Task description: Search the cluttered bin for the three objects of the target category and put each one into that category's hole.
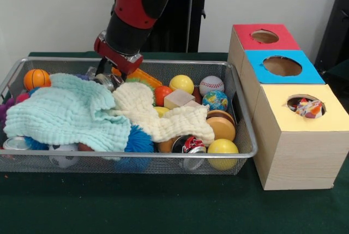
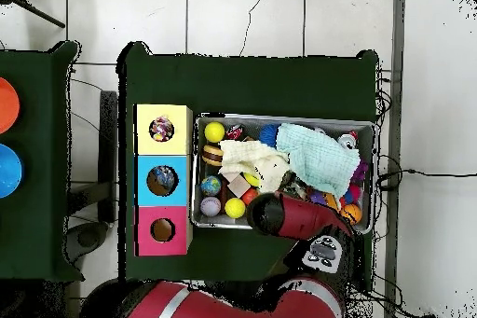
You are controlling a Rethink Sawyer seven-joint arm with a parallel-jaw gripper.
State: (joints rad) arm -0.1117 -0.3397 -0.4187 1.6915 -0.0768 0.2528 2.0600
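Observation:
The wire mesh bin (image 1: pixel 136 156) sits left of three boxes and also shows in the overhead view (image 2: pixel 279 118). My gripper (image 1: pixel 105 77) is low in the bin's far left part, behind the mint towel (image 1: pixel 71 111), and its tips are hidden. In the overhead view the arm (image 2: pixel 293 214) covers it. One printed cloth ball (image 1: pixel 308 107) sits in the round hole of the yellow-topped box (image 1: pixel 327 119); it also shows from overhead (image 2: pixel 162 129). No other printed cloth ball shows in the bin.
A cream towel (image 1: pixel 163 117) lies mid-bin beside the mint one. Around them are yellow balls (image 1: pixel 181 83), a baseball (image 1: pixel 211 85), a globe ball (image 1: pixel 215 100), a small basketball (image 1: pixel 36 78), a blue spiky ball (image 1: pixel 139 138) and a can (image 1: pixel 188 144). The blue-topped box (image 1: pixel 308 73) and red-topped box (image 1: pixel 286 40) stand behind the yellow one.

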